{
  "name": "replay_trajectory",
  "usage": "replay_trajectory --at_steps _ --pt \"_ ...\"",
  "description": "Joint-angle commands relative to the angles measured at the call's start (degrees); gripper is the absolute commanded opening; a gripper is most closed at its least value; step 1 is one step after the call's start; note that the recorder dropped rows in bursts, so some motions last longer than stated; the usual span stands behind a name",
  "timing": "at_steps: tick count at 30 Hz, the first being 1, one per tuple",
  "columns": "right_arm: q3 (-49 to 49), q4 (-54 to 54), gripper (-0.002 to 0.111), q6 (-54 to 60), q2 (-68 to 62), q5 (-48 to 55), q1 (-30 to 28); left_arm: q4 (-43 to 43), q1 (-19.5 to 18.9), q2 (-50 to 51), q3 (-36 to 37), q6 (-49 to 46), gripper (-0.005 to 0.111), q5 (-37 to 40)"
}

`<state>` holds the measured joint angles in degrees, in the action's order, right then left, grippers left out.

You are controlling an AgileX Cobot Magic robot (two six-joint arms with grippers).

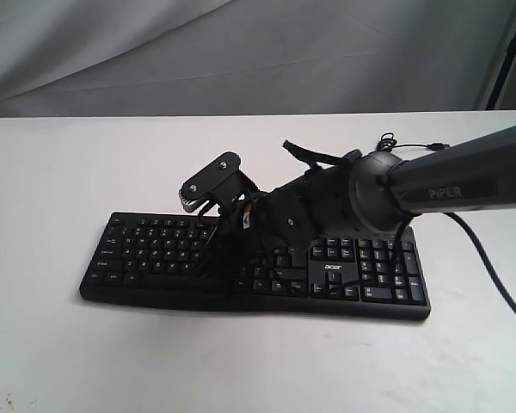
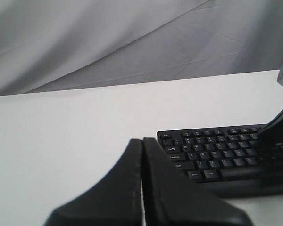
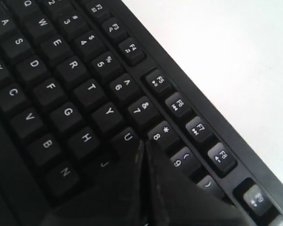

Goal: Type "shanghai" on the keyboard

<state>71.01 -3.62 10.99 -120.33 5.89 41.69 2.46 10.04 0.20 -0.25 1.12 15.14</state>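
Observation:
The black keyboard (image 1: 155,258) lies across the white table (image 1: 52,172), its acer logo (image 1: 334,268) above the arrow keys. My right gripper (image 1: 217,248) reaches across from the right and points down at the letter keys. In the right wrist view the right gripper (image 3: 142,143) is shut, its tips at the keys between U (image 3: 127,136) and 8 (image 3: 161,133), hiding the key beneath them. My left gripper (image 2: 142,140) is shut and empty, held above bare table off the keyboard (image 2: 212,155) at its Esc end; the exterior view does not show it.
A thin black cable (image 1: 394,140) lies coiled behind the keyboard. The right arm's own cable (image 1: 490,262) hangs over the table at the right. A grey cloth backdrop (image 1: 241,52) rises behind the table's far edge.

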Motion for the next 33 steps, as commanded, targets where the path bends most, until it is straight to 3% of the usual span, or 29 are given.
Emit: replay_trajectory --at_steps 1,11,19,33 --pt "-2.9 1.3 0.0 0.5 7.9 -2.3 0.6 0.0 0.2 -0.2 0.2 0.2 0.0 -0.2" --pt "-21.4 0.4 0.0 -1.6 32.0 -2.3 1.7 0.0 0.2 -0.2 0.2 0.2 0.0 -0.2" --pt "-34.6 -3.9 0.0 -2.5 42.1 -6.5 1.7 0.0 0.2 -0.2 0.2 0.2 0.0 -0.2" --pt "-36.4 -3.9 0.0 -2.4 42.2 -10.4 1.7 0.0 0.2 -0.2 0.2 0.2 0.0 -0.2"
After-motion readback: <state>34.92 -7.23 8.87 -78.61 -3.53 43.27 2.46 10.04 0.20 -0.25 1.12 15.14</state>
